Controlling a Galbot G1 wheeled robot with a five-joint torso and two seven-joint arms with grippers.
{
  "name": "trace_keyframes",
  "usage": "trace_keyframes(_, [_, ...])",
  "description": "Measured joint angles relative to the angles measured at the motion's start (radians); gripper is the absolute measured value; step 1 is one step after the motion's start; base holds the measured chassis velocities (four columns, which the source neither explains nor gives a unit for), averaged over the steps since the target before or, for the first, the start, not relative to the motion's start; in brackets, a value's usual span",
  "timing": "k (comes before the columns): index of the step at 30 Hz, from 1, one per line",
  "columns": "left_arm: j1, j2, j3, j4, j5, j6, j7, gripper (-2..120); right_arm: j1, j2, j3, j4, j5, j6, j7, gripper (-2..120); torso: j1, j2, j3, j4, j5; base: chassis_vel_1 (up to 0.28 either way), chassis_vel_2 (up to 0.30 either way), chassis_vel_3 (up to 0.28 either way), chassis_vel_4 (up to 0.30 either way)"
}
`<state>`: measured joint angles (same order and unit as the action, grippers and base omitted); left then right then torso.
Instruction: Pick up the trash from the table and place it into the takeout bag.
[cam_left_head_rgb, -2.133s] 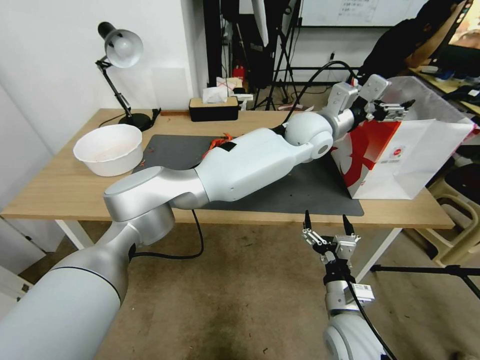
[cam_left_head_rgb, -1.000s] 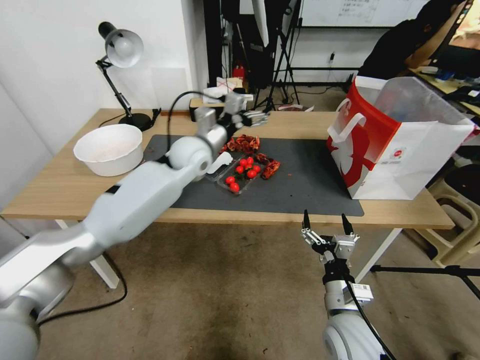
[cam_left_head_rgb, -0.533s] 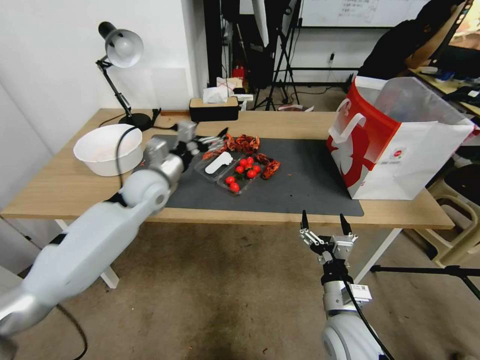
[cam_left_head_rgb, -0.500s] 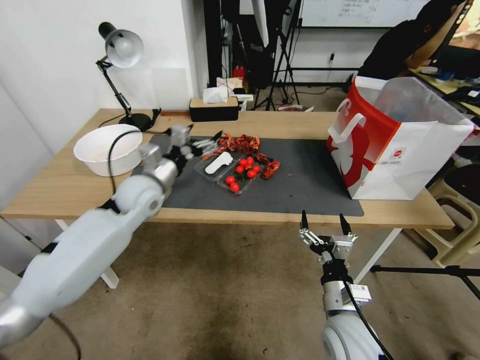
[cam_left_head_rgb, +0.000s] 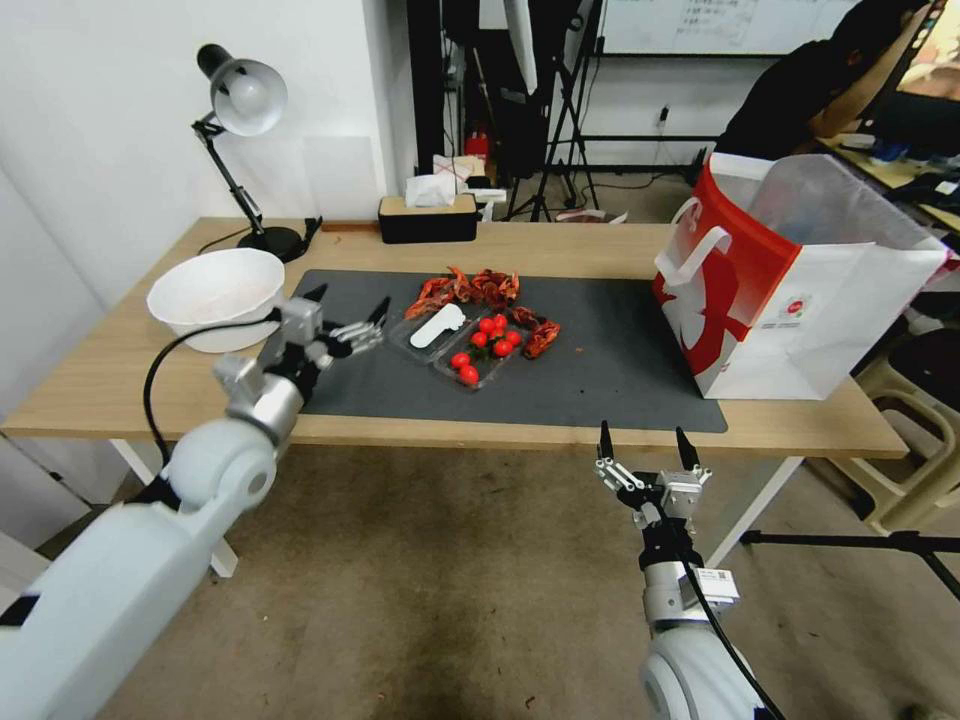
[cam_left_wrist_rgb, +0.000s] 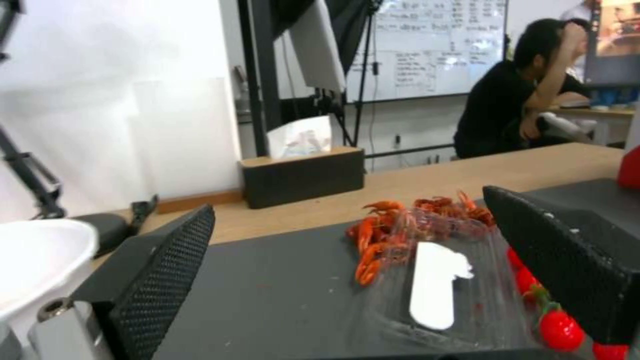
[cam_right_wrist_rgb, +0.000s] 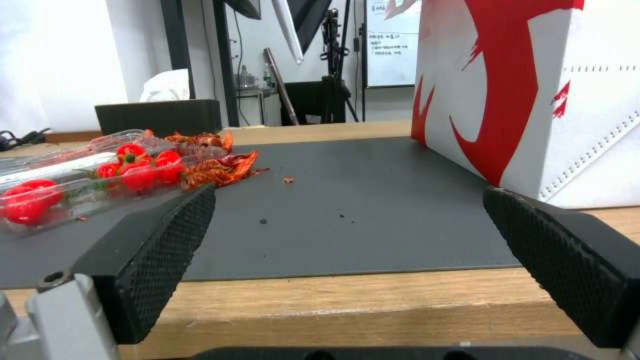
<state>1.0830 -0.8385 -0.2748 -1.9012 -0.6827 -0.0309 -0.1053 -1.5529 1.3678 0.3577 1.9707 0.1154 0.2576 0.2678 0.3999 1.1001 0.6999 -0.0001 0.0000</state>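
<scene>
1. Since the earlier frames your left gripper has swung back from the bag, across the mat, to the mat's near-left edge; fingers spread wide, nothing between them, pointed at the leftovers.
2. Your right gripper: parked in front of the table's front edge, black fingers wide apart and empty, aimed about level over the table; it looks to be waiting out of the way.
3. Long light-wood table with white legs, bearing a large dark grey mat that gathers the mess in one place.
4. Trash, mid-mat: clear plastic hinged tray lying open, small red tomato-like pieces in one half, a flat white utensil in the other; red crawfish shells heaped touching its far side, more by its right corner. All well apart from the bag.
5. White round bowl, just beside the mat's left edge.
6. Large white-and-red takeout bag with flat white loop handles, upright at the table's right end, mouth open to receive drops.
7. Far edge: black desk lamp; dark tissue box.
</scene>
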Motion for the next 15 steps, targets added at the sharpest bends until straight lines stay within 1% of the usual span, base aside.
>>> trace_keyframes(6, [0.106, -0.025, -0.078, -0.033, 0.040, -0.019, -0.002, 100, -0.001, -0.002, 0.000, 0.000, -0.001, 0.000, 0.001, 100, 0.000, 0.000, 0.000, 0.0001, -0.0002, 0.000, 0.000, 0.000, 0.000])
trace_keyframes(9, [0.135, -0.037, -0.099, -0.040, 0.052, -0.027, -0.001, 100, -0.002, -0.001, 0.001, 0.000, -0.001, 0.000, 0.001, 100, 0.000, 0.000, 0.000, 0.0001, -0.0001, 0.000, 0.000, 0.000, 0.000])
trace_keyframes(10, [0.207, -0.070, -0.156, -0.046, 0.088, -0.061, 0.006, 100, -0.003, 0.000, 0.001, 0.000, -0.001, 0.000, 0.001, 100, 0.000, 0.000, 0.000, 0.0001, -0.0001, 0.000, 0.000, 0.000, 0.000])
trace_keyframes(11, [0.237, -0.083, -0.181, -0.051, 0.093, -0.070, 0.007, 100, -0.004, 0.000, 0.001, 0.000, -0.002, 0.001, 0.001, 100, 0.000, 0.000, 0.000, -0.0002, 0.0002, 0.000, 0.000, 0.000, 0.000])
trace_keyframes(13, [0.256, -0.092, -0.193, -0.052, 0.098, -0.077, 0.008, 100, -0.004, 0.000, 0.002, 0.000, -0.002, 0.001, 0.001, 100, 0.000, 0.000, 0.000, 0.0001, 0.0001, 0.000, 0.000, 0.000, 0.000])
trace_keyframes(15, [0.311, -0.122, -0.232, -0.054, 0.124, -0.100, 0.016, 100, -0.005, 0.001, 0.003, 0.000, -0.005, 0.002, 0.001, 100, 0.000, 0.000, 0.000, 0.0001, 0.0000, 0.000, 0.000, 0.000, 0.000])
